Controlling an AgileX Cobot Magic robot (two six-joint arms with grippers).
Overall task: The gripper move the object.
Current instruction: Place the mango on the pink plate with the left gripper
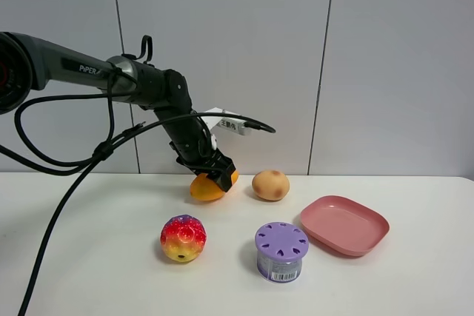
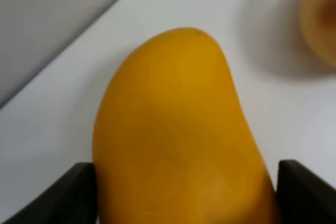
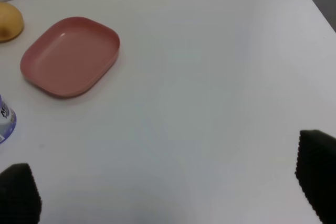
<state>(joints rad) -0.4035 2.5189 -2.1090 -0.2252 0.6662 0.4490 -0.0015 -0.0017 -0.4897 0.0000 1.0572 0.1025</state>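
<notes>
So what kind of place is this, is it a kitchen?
Probably not a kitchen, more like a robot test lab. A black robot arm's gripper grips a toy mango at a bare white table, with plain grey wall panels behind and a red-yellow toy fruit nearby.

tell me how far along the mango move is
Done: the left gripper is at the mango, with fingers against both its sides. In hand: the grasp; the mango seems to rest on the table, not yet lifted. Left: lifting it and setting it down elsewhere; the pictures show no target.
</notes>
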